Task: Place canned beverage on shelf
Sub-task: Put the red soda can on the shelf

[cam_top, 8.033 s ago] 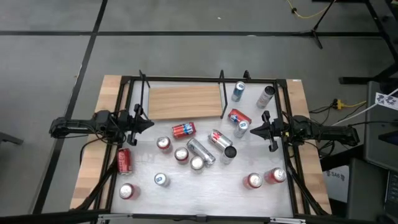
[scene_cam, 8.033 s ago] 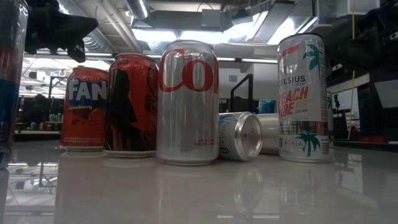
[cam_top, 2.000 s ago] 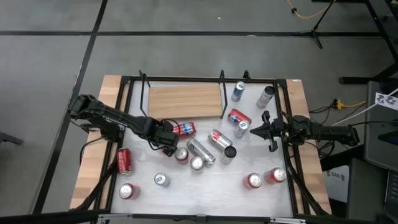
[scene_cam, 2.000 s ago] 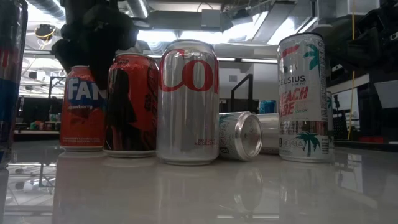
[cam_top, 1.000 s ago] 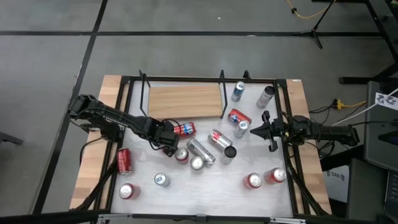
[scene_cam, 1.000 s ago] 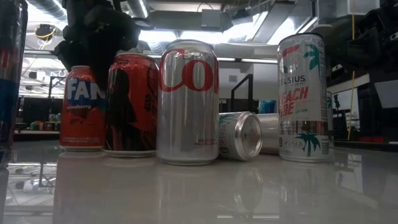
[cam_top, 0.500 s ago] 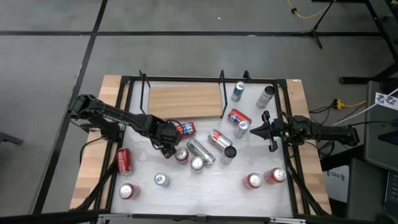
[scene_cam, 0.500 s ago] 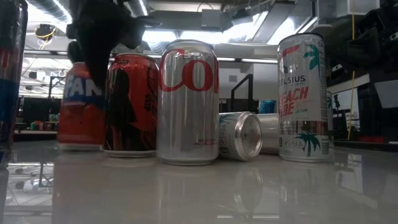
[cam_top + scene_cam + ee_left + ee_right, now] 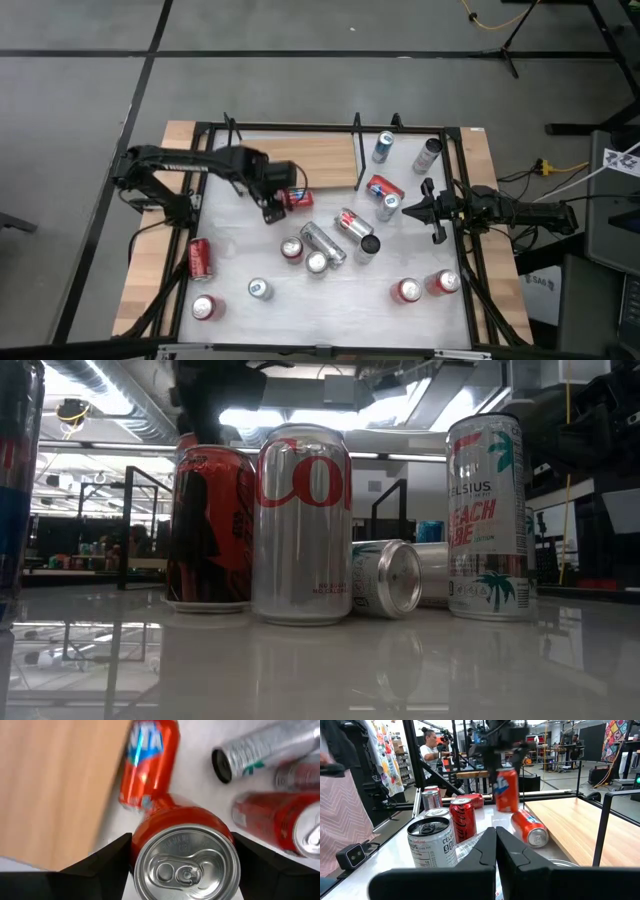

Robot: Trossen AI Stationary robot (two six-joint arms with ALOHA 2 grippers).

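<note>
Taking the shelf (image 9: 300, 163) as landmark: a red can lying on its side (image 9: 530, 830) rests on the tabletop just beside its front edge, directly below the lifted can. More cans crowd the table farther out, among them a silver can on its side (image 9: 323, 243) and a red cola can (image 9: 463, 819).

The left gripper (image 9: 277, 195) pinches an orange-red Fanta can (image 9: 184, 856) upright in the air, a finger on each side, at the shelf's front edge near its left half. Its silver top with pull-tab faces the wrist camera.

The right gripper (image 9: 428, 209), fingers pressed together, waits right of the shelf.
</note>
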